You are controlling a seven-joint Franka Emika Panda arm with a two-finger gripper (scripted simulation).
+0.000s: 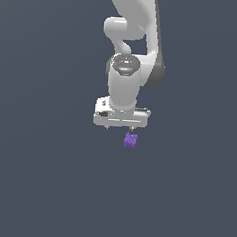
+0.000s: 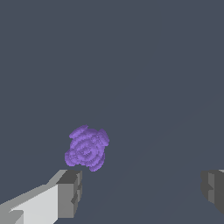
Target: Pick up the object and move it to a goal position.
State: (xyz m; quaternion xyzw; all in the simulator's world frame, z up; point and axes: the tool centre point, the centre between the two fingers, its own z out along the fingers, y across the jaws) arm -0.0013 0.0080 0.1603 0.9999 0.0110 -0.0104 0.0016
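Observation:
The object [image 1: 131,140] is a small purple lumpy block lying on the flat grey ground, just below the white gripper's body in the exterior view, toward that view's right of the hand's centre. My gripper [image 1: 119,127] hovers above it, fingers pointing down and spread wide. In the wrist view the object [image 2: 86,148] sits ahead of one grey fingertip [image 2: 70,193], outside the gap, while the other fingertip [image 2: 213,188] stands far apart at the frame's edge. My gripper [image 2: 141,191] is open and holds nothing.
The white arm [image 1: 126,66] rises behind the hand. Around it lies only plain dark grey ground [image 1: 46,175].

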